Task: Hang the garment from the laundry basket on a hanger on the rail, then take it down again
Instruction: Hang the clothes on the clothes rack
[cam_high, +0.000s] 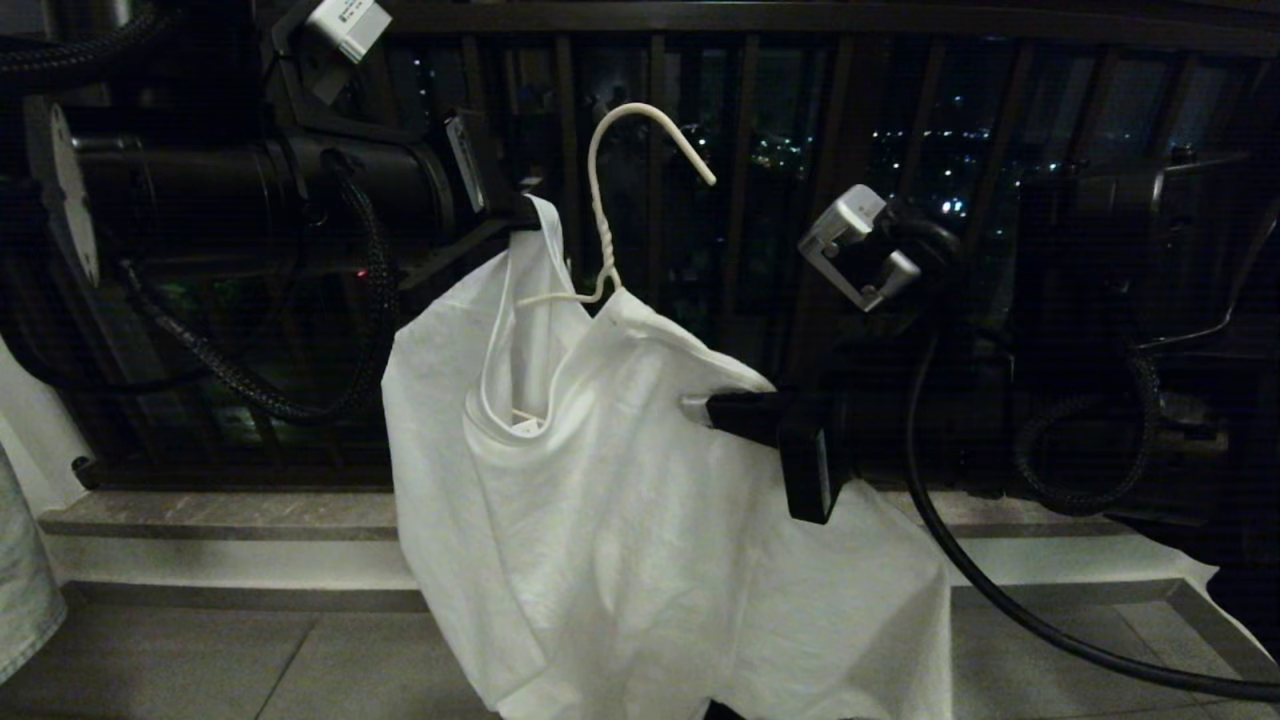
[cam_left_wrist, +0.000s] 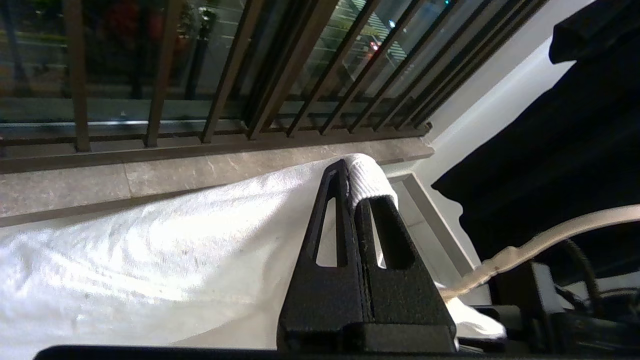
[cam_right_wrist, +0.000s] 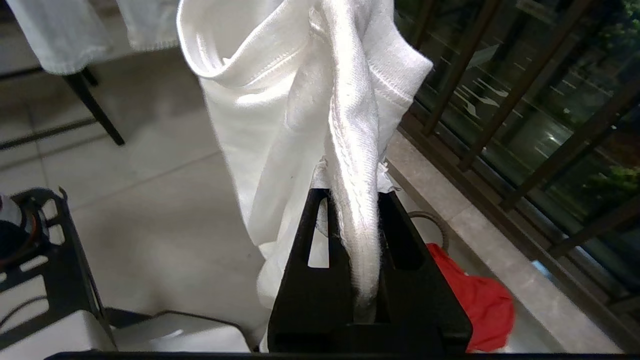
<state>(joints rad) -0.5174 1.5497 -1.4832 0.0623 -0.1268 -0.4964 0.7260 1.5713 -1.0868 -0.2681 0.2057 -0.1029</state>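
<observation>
**Shirt held aloft, hanger half-threaded**

Clamped on white cloth, our right gripper (cam_high: 700, 410) pinches the garment (cam_high: 620, 520) at 3 o'clock; our left gripper (cam_high: 520, 215) grips its collar at 11. We judge the hanger (cam_high: 610, 200), held through the cloth by our right gripper, could slip out if that grip slackens.

Left tool (cam_left_wrist: 356, 197) raised, clamped tight; right tool (cam_right_wrist: 352, 210) lower, clamped too.
</observation>
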